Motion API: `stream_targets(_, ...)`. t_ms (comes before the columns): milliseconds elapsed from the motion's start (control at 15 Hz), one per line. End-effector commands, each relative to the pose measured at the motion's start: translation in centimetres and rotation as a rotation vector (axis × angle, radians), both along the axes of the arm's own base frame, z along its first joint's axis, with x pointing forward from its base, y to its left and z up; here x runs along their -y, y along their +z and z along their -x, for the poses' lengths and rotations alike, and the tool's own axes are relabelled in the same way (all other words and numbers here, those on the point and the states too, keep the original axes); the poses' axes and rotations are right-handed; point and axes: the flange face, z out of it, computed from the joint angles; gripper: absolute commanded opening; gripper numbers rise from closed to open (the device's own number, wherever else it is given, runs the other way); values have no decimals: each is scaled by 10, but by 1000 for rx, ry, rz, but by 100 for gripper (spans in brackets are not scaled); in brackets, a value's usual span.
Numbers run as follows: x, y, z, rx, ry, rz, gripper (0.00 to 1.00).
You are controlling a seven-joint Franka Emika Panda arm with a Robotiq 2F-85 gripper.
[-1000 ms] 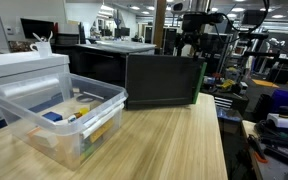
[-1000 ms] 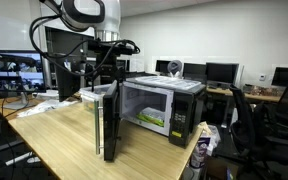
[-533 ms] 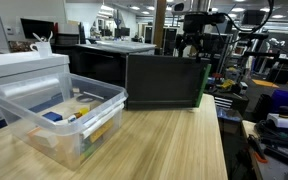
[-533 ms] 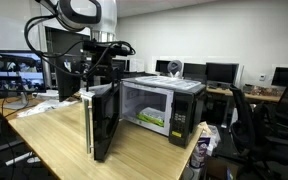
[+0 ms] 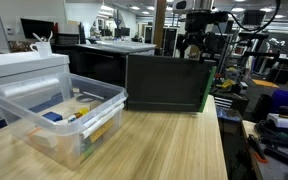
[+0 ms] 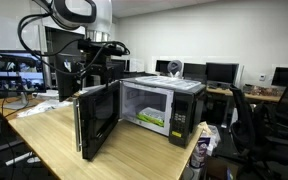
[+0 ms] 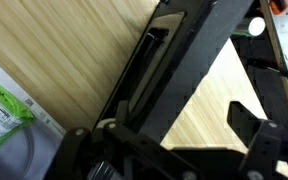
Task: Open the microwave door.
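Note:
The black microwave (image 6: 174,97) with a light grey top stands on the wooden table. Its door (image 6: 97,122) hangs wide open, swung out to the left, and the cavity shows. In an exterior view the door's (image 5: 165,82) dark glossy face is turned to the camera. My gripper (image 6: 96,68) is at the door's top free edge, and it also shows above the door's right corner (image 5: 195,47). In the wrist view the door (image 7: 174,60) runs diagonally under my gripper (image 7: 189,128). The jaws stand apart with bare table between them, and the door edge lies against the left finger.
A clear plastic bin (image 5: 56,112) with small items and a white appliance (image 5: 19,66) stand on the table beside the door. A green packet (image 6: 152,120) lies inside the microwave. Monitors and an office chair (image 6: 269,125) stand around the table.
The door has swung further open, away from the microwave. My gripper has moved with its top edge along the same arc.

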Motion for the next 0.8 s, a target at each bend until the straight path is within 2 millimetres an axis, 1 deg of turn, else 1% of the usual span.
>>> stream_targets(0,-8,2,12,3,35,-31,100)
stream_targets(267,-12,-2,17,-10,46,-29,100)
stream_targets(533,-23,-10,29,-26,97,-36,100)
stream_targets(733,-32,-12,34,-30,124,-46,100)
